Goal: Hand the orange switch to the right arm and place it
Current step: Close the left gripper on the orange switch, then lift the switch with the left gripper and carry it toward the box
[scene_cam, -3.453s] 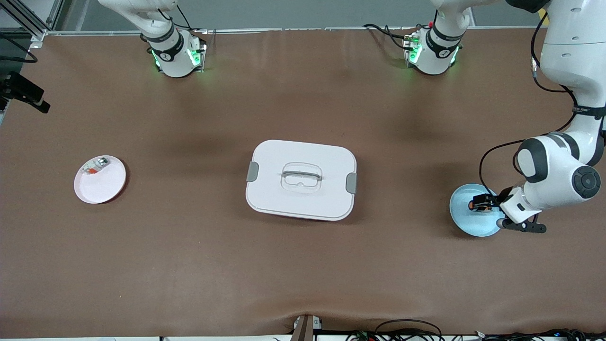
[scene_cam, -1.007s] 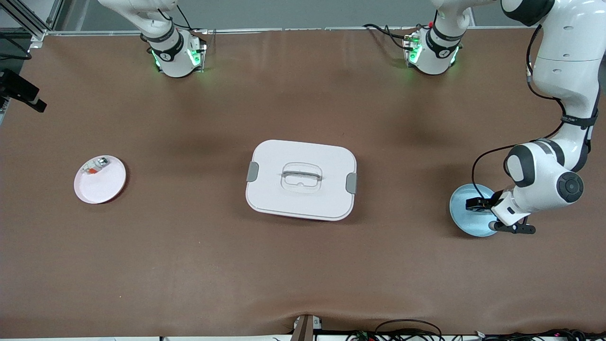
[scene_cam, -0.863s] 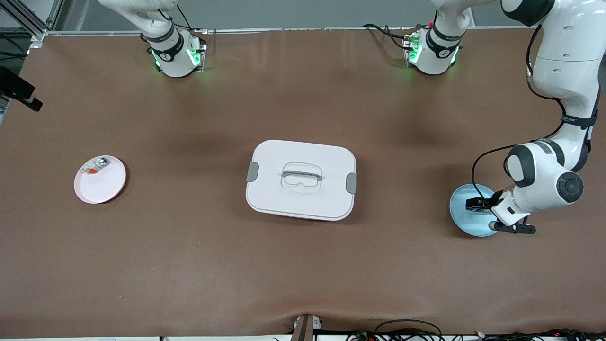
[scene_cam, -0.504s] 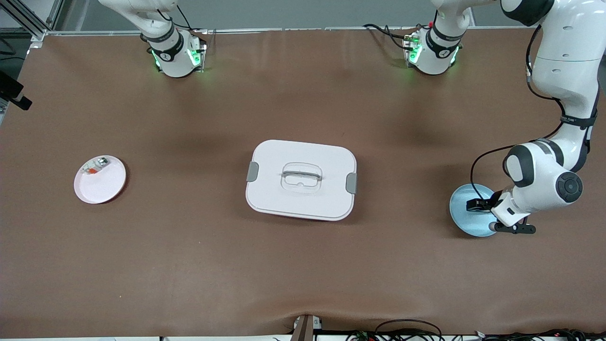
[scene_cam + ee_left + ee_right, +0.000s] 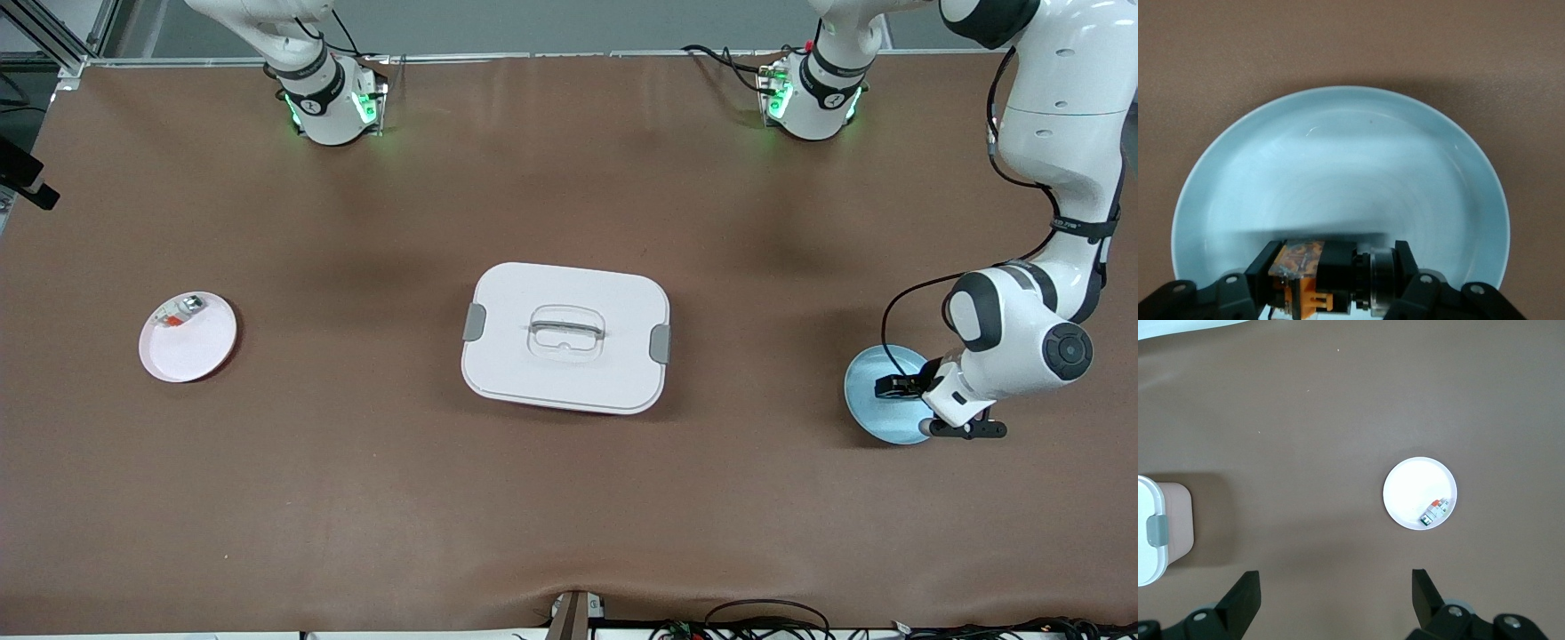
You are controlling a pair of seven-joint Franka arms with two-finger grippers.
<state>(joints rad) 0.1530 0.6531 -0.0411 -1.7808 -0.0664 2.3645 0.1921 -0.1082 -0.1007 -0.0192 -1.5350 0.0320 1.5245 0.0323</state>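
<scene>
Both left fingers (image 5: pixel 1265 270) have just closed onto the orange switch (image 5: pixel 1318 277): a second ago the jaws stood apart around it, now they are clamped on its black body, as the left wrist view shows, with the switch lying on its side between them and its orange marks plainly visible. Left gripper (image 5: pixel 900 386) sits low over the pale blue plate (image 5: pixel 867 404) at the left arm's end of the table, and the switch is not yet lifted clear as far as I can judge; in the front view the gripper hides it. Judgement: the pick is secured, so the lift and carry toward the handover come next. Farther from the front camera, mid-table, the white lidded box (image 5: pixel 565 336) sits with its grey side clips and handle untouched. Toward the right arm's end lies the white plate (image 5: pixel 203 351), holding a small silver-white part (image 5: pixel 181 311) with a red-orange bit, likely the place target. Right gripper (image 5: pixel 1336 593) waits high above the table, jaws wide apart and empty, looking down on that plate; its arm must come in before any transfer can happen.
</scene>
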